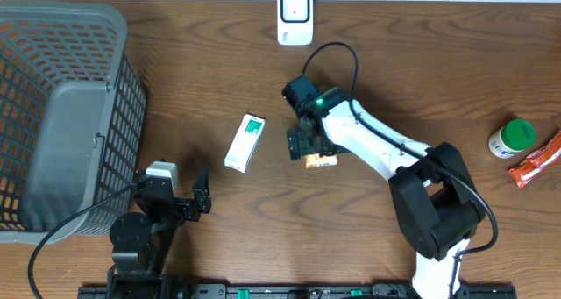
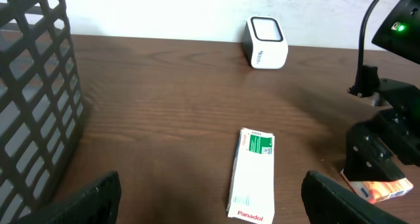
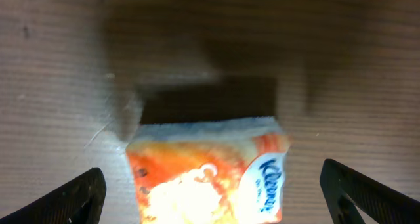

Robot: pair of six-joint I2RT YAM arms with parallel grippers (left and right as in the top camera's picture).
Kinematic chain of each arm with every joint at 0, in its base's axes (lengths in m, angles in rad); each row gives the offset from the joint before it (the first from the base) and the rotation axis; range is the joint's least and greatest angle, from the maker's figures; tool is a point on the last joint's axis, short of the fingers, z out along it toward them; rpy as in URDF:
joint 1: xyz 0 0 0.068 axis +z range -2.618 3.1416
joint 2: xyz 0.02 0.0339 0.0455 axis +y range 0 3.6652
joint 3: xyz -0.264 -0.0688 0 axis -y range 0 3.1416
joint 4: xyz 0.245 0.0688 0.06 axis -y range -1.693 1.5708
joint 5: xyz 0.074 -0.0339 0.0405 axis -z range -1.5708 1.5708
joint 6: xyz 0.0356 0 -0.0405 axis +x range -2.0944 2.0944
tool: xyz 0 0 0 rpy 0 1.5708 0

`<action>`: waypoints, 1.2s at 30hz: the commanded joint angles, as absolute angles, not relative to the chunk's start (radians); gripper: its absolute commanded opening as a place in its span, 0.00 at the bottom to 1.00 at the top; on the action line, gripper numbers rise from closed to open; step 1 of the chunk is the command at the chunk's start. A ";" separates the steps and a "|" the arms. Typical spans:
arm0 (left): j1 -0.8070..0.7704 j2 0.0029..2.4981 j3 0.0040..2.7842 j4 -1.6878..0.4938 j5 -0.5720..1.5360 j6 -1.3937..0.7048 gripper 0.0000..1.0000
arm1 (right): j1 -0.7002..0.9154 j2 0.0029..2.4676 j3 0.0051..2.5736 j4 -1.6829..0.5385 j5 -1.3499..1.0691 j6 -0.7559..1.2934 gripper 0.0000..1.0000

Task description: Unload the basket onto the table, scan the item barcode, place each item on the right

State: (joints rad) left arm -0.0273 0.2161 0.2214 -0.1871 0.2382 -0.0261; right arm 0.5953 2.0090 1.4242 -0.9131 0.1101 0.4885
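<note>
An orange Kleenex tissue pack [image 3: 207, 175] lies flat on the wooden table, between the fingers of my right gripper [image 3: 220, 201]. That gripper is open, and both fingertips stand well clear of the pack. From overhead, the right gripper [image 1: 307, 145] hovers over the pack [image 1: 323, 160] at the table's middle. A white and green Panadol box [image 1: 245, 142] lies to its left. My left gripper [image 2: 216, 204] is open and empty, just short of the Panadol box [image 2: 252, 175]. The white barcode scanner [image 1: 294, 15] stands at the far edge.
A large grey mesh basket [image 1: 53, 115] fills the left side. A green-capped bottle [image 1: 513, 137] and an orange-red packet [image 1: 536, 161] lie at the far right. The right arm [image 2: 387, 132] stands to the right of the Panadol box.
</note>
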 commanded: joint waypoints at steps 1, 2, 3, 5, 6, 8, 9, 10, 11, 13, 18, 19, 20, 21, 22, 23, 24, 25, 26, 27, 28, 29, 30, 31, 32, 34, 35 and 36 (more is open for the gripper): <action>-0.025 0.213 0.220 -0.187 0.250 -0.028 0.87 | 0.566 2.029 1.391 -0.908 0.098 0.468 0.99; -0.025 0.213 0.220 -0.187 0.250 -0.028 0.87 | 0.564 2.041 1.386 -0.906 0.078 0.461 0.99; -0.025 0.213 0.220 -0.187 0.250 -0.028 0.87 | 0.564 2.052 1.385 -0.905 0.064 0.453 0.99; -0.025 0.213 0.220 -0.187 0.250 -0.028 0.87 | 0.565 2.072 1.385 -0.904 0.039 0.447 0.99; -0.025 0.213 0.220 -0.187 0.250 -0.028 0.87 | 0.564 2.077 1.385 -0.905 0.035 0.446 0.99; -0.025 0.213 0.220 -0.187 0.250 -0.028 0.87 | 0.564 2.080 1.385 -0.908 0.035 0.439 0.99; -0.025 0.213 0.220 -0.187 0.250 -0.028 0.87 | 0.564 2.080 1.385 -0.905 0.030 0.424 0.99; -0.025 0.213 0.220 -0.187 0.250 -0.028 0.87 | 0.565 2.080 1.385 -0.904 0.023 0.411 0.99; -0.025 0.213 0.220 -0.187 0.250 -0.028 0.86 | 0.565 2.080 1.385 -0.904 0.013 0.400 0.98; -0.025 0.213 0.220 -0.187 0.250 -0.028 0.87 | 0.565 2.081 1.385 -0.905 0.009 0.384 0.88; -0.025 0.213 0.220 -0.187 0.250 -0.028 0.87 | 0.565 2.081 1.384 -0.898 0.009 0.385 0.46; -0.025 0.213 0.220 -0.187 0.250 -0.028 0.87 | 0.565 2.081 1.384 -0.898 0.009 0.385 0.45; -0.025 0.213 0.220 -0.187 0.250 -0.028 0.87 | 0.564 2.080 1.384 -0.898 0.009 0.385 0.47; -0.025 0.213 0.220 -0.187 0.250 -0.028 0.87 | 0.563 2.078 1.386 -0.899 0.009 0.384 0.50; -0.025 0.213 0.220 -0.187 0.250 -0.028 0.87 | 0.562 2.075 1.390 -0.900 0.009 0.375 0.53; -0.025 0.213 0.220 -0.187 0.250 -0.028 0.87 | 0.562 2.071 1.396 -0.904 0.009 0.368 0.55; -0.025 0.213 0.220 -0.187 0.250 -0.028 0.87 | 0.562 2.066 1.405 -0.911 0.009 0.364 0.56; -0.025 0.213 0.220 -0.187 0.250 -0.028 0.87 | 0.562 2.059 1.416 -0.921 0.009 0.364 0.56; -0.025 0.213 0.220 -0.187 0.250 -0.028 0.87 | 0.562 2.050 1.433 -0.933 0.009 0.364 0.56; -0.025 0.213 0.220 -0.187 0.250 -0.028 0.87 | 0.562 2.038 1.454 -0.944 0.009 0.361 0.59; -0.025 0.213 0.220 -0.187 0.250 -0.028 0.87 | 0.563 2.034 1.464 -0.947 0.009 0.361 0.61; -0.025 0.213 0.220 -0.187 0.250 -0.028 0.87 | 0.563 2.032 1.471 -0.949 0.009 0.361 0.63; -0.025 0.213 0.220 -0.187 0.250 -0.028 0.87 | 0.562 2.031 1.475 -0.950 0.009 0.361 0.65; -0.025 0.213 0.220 -0.187 0.250 -0.028 0.87 | 0.562 2.031 1.475 -0.950 0.009 0.361 0.64; -0.025 0.213 0.220 -0.187 0.250 -0.028 0.87 | 0.561 2.031 1.475 -0.955 0.009 0.361 0.62; -0.025 0.213 0.220 -0.187 0.250 -0.028 0.87 | 0.561 2.031 1.474 -0.963 0.010 0.361 0.57; -0.025 0.213 0.220 -0.187 0.250 -0.028 0.87 | 0.561 2.031 1.475 -0.961 0.010 0.355 0.59; -0.025 0.213 0.220 -0.187 0.250 -0.028 0.87 | 0.561 2.031 1.475 -0.958 0.010 0.350 0.63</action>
